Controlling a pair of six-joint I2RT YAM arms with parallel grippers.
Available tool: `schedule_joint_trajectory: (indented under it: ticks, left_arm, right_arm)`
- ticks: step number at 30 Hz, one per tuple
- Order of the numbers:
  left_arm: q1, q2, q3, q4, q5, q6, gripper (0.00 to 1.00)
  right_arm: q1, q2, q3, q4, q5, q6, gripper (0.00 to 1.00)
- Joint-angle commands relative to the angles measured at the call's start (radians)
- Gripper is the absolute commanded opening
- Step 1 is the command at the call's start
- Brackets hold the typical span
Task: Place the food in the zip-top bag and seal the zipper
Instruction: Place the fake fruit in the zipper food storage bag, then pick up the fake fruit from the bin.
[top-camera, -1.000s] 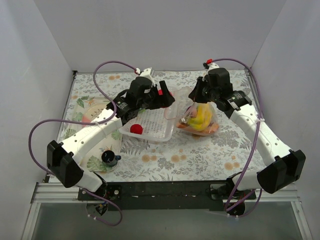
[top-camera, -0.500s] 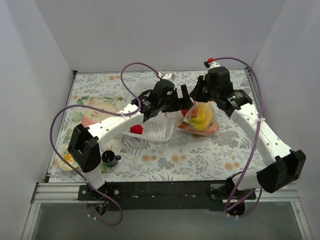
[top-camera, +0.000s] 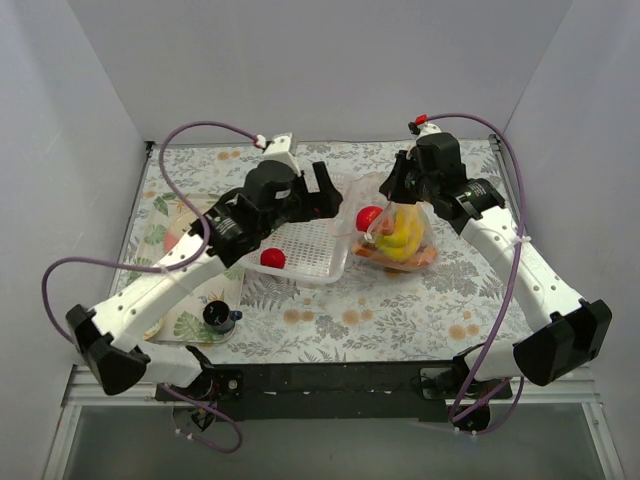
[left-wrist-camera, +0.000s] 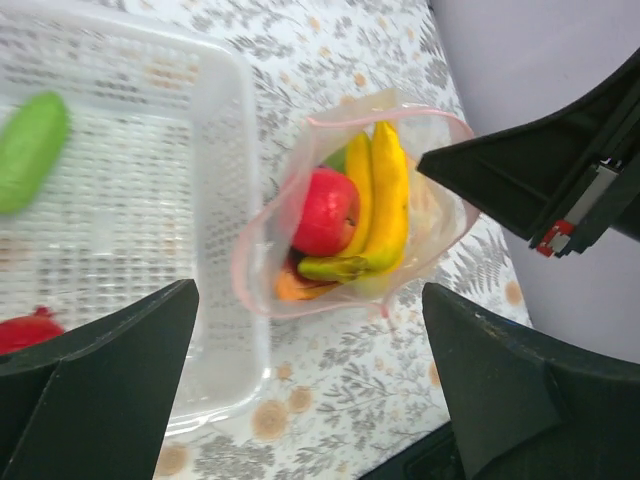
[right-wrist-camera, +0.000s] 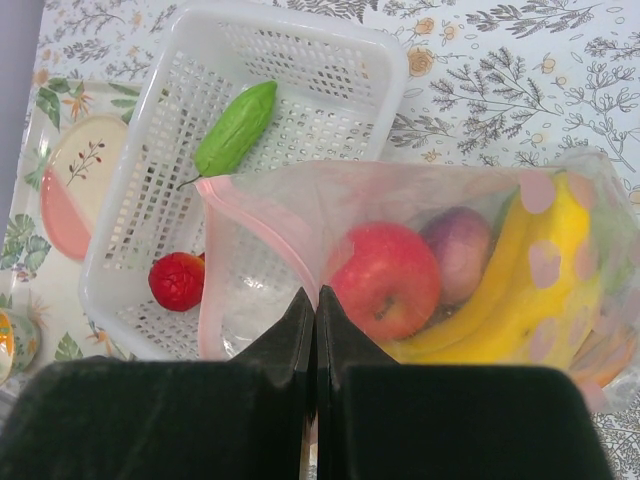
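My right jaws are clenched on the zipper (right-wrist-camera: 262, 225), holding the zip-top bag (left-wrist-camera: 435, 215) open toward the basket so food can drop in. Left jaws hang released, empty, above it. Apple (left-wrist-camera: 325, 210) and banana bunch (left-wrist-camera: 385, 200) lie inside; cucumber (left-wrist-camera: 30, 150) waits in the basket (left-wrist-camera: 140, 220).

White links (top-camera: 170, 277), black joints (top-camera: 565, 342), purple cables (top-camera: 210, 124), black fingers (left-wrist-camera: 110, 370).

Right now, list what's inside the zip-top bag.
The zip-top bag holds a red apple, a purple onion, a banana bunch and an orange carrot. Anything beneath them is covered.
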Motion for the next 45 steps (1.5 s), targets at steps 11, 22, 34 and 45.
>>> schedule_joint_trajectory:
  ticks: [11, 22, 34, 45]
  left_arm:
    - [0.186, 0.129, -0.276, -0.156, -0.195, 0.164, 0.92]
    - [0.186, 0.287, -0.277, -0.125, -0.217, 0.150, 0.87]
    - [0.186, 0.350, -0.317, -0.047, -0.155, 0.143, 0.61]
    - [0.186, 0.224, -0.173, -0.081, -0.071, 0.153, 0.36]
  right_arm:
    - [0.005, -0.065, -0.018, 0.059, -0.016, -0.015, 0.01]
    - [0.005, -0.070, -0.053, 0.077, -0.026, -0.017, 0.01]
    - [0.005, -0.050, -0.045, 0.076, -0.026, -0.018, 0.01]
    - [0.005, -0.050, -0.027, 0.057, -0.019, -0.023, 0.01]
